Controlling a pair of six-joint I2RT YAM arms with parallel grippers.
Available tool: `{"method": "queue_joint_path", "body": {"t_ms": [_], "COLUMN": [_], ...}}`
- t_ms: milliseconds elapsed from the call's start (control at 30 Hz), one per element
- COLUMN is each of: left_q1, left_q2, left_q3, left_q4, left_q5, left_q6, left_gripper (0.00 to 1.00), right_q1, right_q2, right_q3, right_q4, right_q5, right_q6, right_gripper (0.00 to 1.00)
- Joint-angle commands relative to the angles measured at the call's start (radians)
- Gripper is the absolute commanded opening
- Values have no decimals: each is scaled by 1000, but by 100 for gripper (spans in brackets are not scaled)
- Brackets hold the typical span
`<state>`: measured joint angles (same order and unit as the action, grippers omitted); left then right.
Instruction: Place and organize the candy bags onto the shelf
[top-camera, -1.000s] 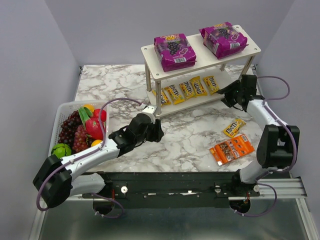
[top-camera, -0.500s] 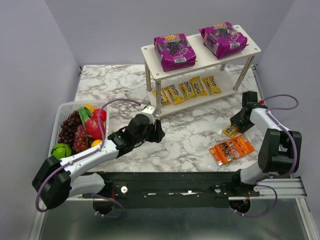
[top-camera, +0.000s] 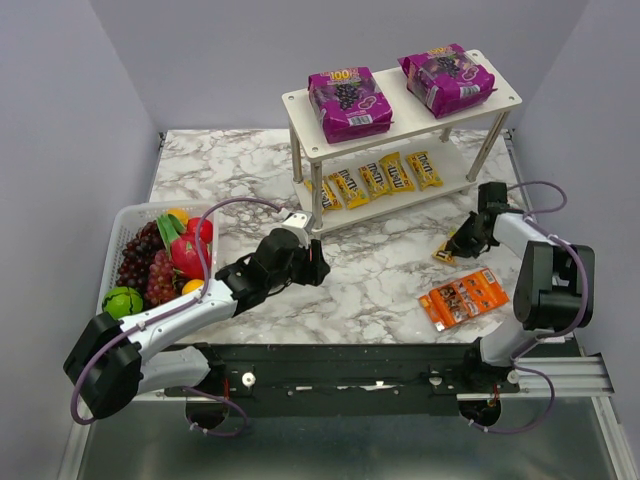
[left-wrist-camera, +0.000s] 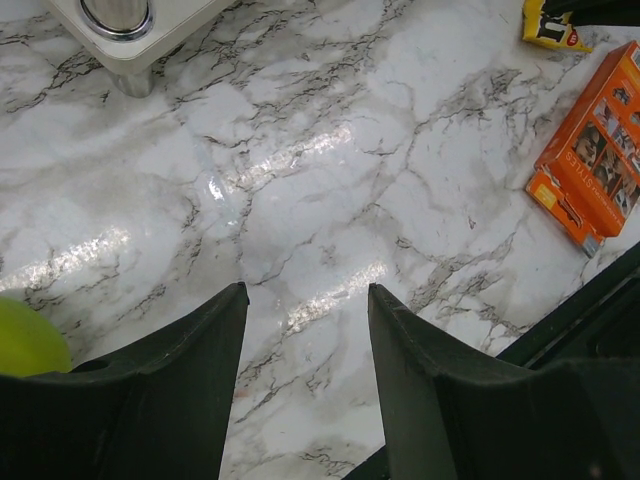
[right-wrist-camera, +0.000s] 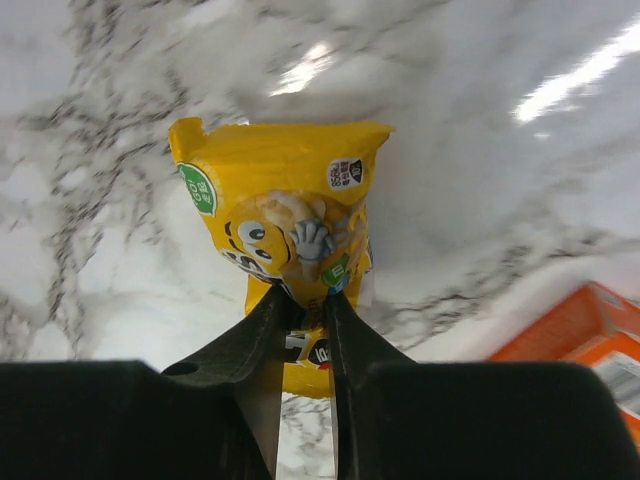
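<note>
The white two-tier shelf (top-camera: 400, 115) stands at the back. Two purple pouches (top-camera: 348, 102) (top-camera: 445, 80) lie on its top tier. Several yellow packets (top-camera: 374, 180) lie in a row on its lower tier. My right gripper (top-camera: 455, 247) (right-wrist-camera: 308, 292) is shut on one more yellow packet (top-camera: 444, 256) (right-wrist-camera: 280, 200), low over the marble in front of the shelf's right end. The flat orange pack (top-camera: 463, 298) (right-wrist-camera: 590, 320) (left-wrist-camera: 590, 160) lies on the table in front of it. My left gripper (top-camera: 318, 268) (left-wrist-camera: 308, 290) is open and empty over bare marble, in front of the shelf's left legs.
A white fruit basket (top-camera: 113, 245) with grapes and other fruit stands at the left edge. A shelf leg foot (left-wrist-camera: 118, 15) is just beyond the left gripper. The black mounting rail (top-camera: 330, 360) runs along the near edge.
My right gripper came down from beside the shelf's lower tier onto the loose yellow packet, shut on it and shifted it slightly left. The left arm barely moved.
</note>
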<state>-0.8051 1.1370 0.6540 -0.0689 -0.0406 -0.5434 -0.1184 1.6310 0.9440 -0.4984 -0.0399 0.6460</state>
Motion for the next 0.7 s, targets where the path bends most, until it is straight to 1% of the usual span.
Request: {"method": "queue_joint_path", "body": {"t_ms": [0,33,67,100,167,200,267,300,400,467,500,567,600,667], "left_q1": [4,4,4,4,6,4,4,4,4,4,4,4,4,4], "left_q2": [-20,-20,-17,-16,-14,-14,-17,-19,-25,-22,-20,-14,-11,1], "left_q3": [-8,-10,-8,-7,-4,-1,-1,-1,-7,-7,-5,-1,4,10], "left_q4": [14,12,14,12,6,4,-9,-12,-14,-20,-22,-28,-28,-25], "left_q5": [1,-2,-2,-4,-7,-8,-13,-16,-21,-21,-18,-16,-15,-10], "left_q6": [-4,-6,-6,-7,-10,-12,-13,-15,-20,-23,-24,-26,-27,-30], "left_gripper": [61,61,61,61,61,61,61,61,61,61,62,62,62,62], "right_q1": [106,117,155,219,288,356,431,498,545,548,549,548,551,548], "right_q2": [52,53,53,52,35,30,3,-9,-39,-91,-114,-160,-205,-243], "right_q3": [-20,-25,-30,-34,-37,-28,-21,-21,-34,-63,-71,-83,-85,-88], "right_q4": [18,18,26,21,23,-15,-48,-63,-83,-75,-77,-77,-75,-65], "right_q5": [-222,-251,-273,-276,-302,-302,-273,-270,-264,-224,-207,-167,-158,-147], "right_q6": [-109,-130,-141,-152,-196,-201,-230,-241,-272,-287,-290,-295,-293,-267], "right_gripper": [26,26,26,26,26,26,25,25,28,32,37,40,44,45]}}
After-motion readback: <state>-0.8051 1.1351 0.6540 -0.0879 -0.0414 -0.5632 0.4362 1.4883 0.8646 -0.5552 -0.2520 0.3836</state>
